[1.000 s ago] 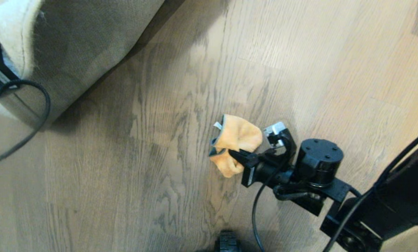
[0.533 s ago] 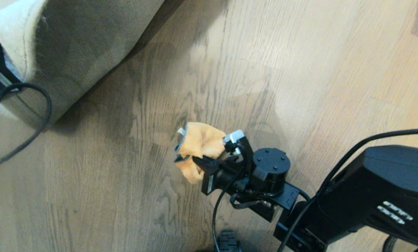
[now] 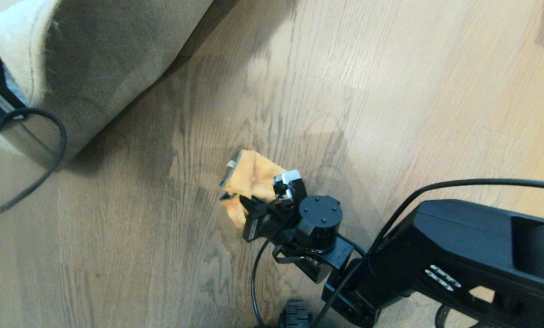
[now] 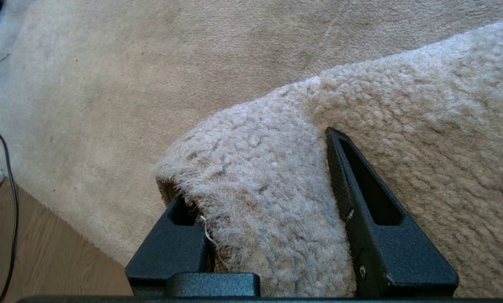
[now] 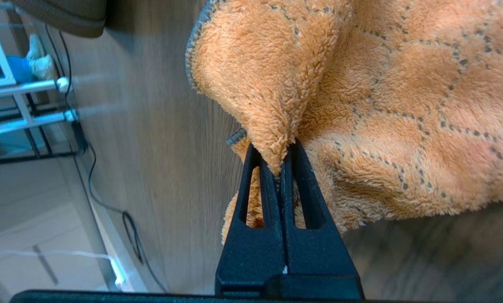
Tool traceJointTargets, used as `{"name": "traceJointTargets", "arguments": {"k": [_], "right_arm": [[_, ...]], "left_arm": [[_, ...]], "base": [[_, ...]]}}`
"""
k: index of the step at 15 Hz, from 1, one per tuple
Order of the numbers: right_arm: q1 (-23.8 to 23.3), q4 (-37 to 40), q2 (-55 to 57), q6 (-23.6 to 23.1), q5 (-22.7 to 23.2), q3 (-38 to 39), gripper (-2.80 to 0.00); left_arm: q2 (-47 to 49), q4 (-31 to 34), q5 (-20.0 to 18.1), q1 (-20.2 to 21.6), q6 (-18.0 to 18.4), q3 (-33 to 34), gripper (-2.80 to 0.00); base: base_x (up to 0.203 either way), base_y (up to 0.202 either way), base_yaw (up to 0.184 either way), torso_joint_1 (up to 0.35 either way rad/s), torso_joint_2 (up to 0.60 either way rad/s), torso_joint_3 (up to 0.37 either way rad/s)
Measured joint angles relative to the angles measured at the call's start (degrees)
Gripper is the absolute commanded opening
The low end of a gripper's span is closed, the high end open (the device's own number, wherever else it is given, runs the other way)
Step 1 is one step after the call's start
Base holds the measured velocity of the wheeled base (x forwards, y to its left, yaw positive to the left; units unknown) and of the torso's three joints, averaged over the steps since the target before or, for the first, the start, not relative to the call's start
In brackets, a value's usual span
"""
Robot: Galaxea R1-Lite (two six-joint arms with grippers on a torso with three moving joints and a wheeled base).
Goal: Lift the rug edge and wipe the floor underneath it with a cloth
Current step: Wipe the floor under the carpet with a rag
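Head view: right gripper (image 3: 250,203) clamps cloth (image 3: 249,180) on plank floor (image 3: 390,91); left gripper (image 4: 259,198) pinches rug (image 3: 94,59).

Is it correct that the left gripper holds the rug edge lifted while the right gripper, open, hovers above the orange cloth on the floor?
Not quite. The right gripper is not open: the right wrist view shows it shut on a fold of the orange cloth. The rest holds: the left gripper holds the rug edge lifted above the floor.

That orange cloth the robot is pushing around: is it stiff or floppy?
Probably floppy: the cloth bunches into folds where the right gripper pinches it. Its fluffy pile suggests it is light and likely drags on the floor rather than sliding freely.
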Motion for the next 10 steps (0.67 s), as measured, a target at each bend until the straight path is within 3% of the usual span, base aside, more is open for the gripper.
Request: {"name": "traceJointTargets", "arguments": {"k": [4, 10], "right_arm": [[0.05, -0.20, 3.75, 0.95, -2.17, -5.87, -2.80], [-1.12, -0.33, 4.94, 1.99, -3.41, -7.81, -2.80]], "left_arm": [[-0.18, -0.02, 0.02, 0.00, 0.00, 0.20, -2.80], [-0.94, -0.05, 0.11, 0.00, 0.04, 1.57, -2.80]], "base": [[0.000, 0.000, 0.000, 0.000, 0.00, 0.000], [0.000, 0.000, 0.000, 0.000, 0.00, 0.000]]}}
